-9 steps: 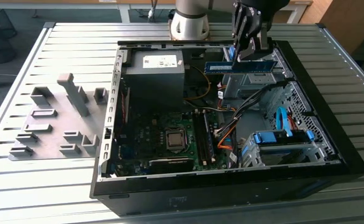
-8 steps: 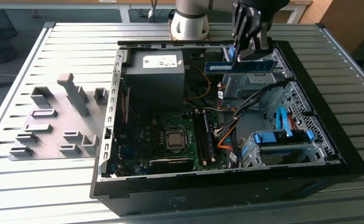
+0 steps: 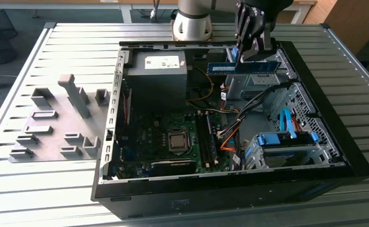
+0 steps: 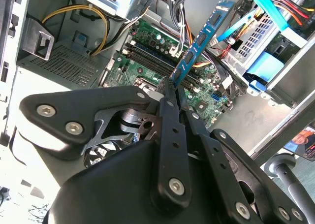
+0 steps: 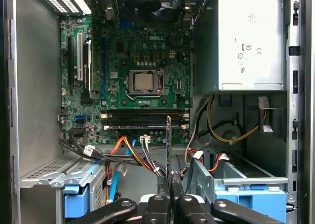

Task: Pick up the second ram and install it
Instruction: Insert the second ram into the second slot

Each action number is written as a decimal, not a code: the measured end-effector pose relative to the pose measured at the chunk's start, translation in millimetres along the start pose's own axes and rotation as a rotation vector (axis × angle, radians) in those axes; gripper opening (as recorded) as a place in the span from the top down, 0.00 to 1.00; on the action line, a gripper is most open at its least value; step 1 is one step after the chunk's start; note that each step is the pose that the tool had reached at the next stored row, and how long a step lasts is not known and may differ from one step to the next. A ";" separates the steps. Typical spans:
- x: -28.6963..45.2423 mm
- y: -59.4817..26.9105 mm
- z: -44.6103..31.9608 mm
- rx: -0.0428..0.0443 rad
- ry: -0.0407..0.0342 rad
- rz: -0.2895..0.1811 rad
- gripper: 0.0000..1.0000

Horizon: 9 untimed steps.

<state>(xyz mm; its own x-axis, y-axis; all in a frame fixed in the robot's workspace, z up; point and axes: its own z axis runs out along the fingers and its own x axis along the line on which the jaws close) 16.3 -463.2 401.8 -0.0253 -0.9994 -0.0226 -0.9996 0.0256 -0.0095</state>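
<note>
My gripper (image 3: 252,59) is shut on the second ram (image 3: 244,67), a blue-green stick held level above the far right corner of the open computer case (image 3: 235,189). In the second wrist view the ram (image 4: 199,39) sticks out from between the fingertips (image 4: 168,93) toward the motherboard. In the first wrist view the ram (image 5: 169,145) shows edge-on, hanging over the cables short of the memory slots (image 5: 145,120). A darker green stick (image 3: 208,142) sits in one slot beside the processor socket (image 3: 178,140).
The grey power supply (image 3: 156,71) fills the case's far corner on the exterior view's left. Orange and yellow cables (image 3: 229,137) run beside the slots. Blue drive-bay clips (image 3: 285,139) sit on the exterior view's right. A grey fixture plate (image 3: 58,123) lies on the table.
</note>
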 end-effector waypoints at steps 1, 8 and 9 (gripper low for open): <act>0.0 0.0 0.0 0.0000 0.0000 0.000 0.86; 0.0 0.1 0.1 0.0003 0.0003 0.014 0.86; 0.0 0.0 0.1 0.0007 0.0009 0.030 0.86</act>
<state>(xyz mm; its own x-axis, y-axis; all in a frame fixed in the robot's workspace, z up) 16.3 -463.2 401.8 -0.0550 -0.9982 -0.0219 -0.9984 0.0552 -0.0095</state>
